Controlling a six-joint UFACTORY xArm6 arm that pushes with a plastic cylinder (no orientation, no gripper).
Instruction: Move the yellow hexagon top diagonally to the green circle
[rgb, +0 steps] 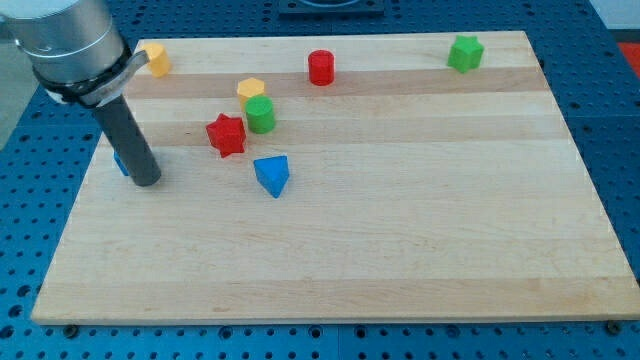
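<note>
The yellow hexagon (250, 89) sits on the board's upper left, touching the green circle (261, 114) just below and to its right. A red star (226, 134) lies left of the green circle. My tip (146, 180) rests on the board at the left, well to the left of the red star and the yellow hexagon. A blue block (121, 162) is mostly hidden behind the rod.
A blue triangle (272, 175) lies below the green circle. A red cylinder (321, 67) stands at the top middle, a green star (465, 53) at the top right, a yellow block (156, 59) at the top left. The wooden board (400, 250) lies on a blue table.
</note>
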